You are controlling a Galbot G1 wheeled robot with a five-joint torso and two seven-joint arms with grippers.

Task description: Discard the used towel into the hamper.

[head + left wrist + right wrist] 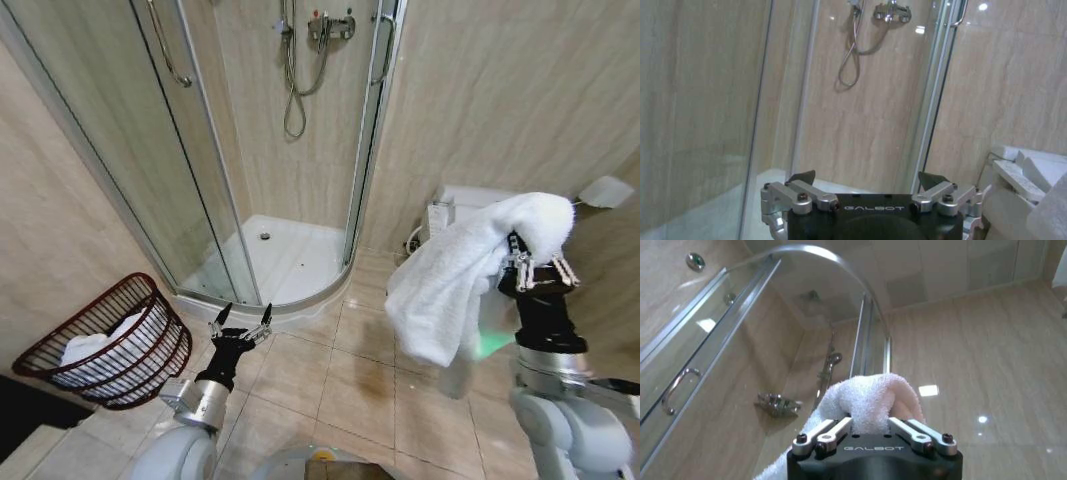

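A white towel (455,275) hangs from my right gripper (537,262), which is raised on the right side and shut on the towel's upper fold; the cloth drapes down and to the left of it. The right wrist view shows the towel (870,402) bunched between the closed fingers (830,430). The hamper (110,340), a dark reddish-brown wire basket with white cloth inside, stands on the floor at the lower left by the wall. My left gripper (240,328) is held low, just right of the hamper, open and empty, with its fingertips (802,176) spread.
A curved glass shower enclosure (230,150) with a white tray (290,262) occupies the corner ahead. A white toilet tank (465,205) sits behind the towel on the right. Bare beige floor tiles (330,370) lie between hamper and toilet.
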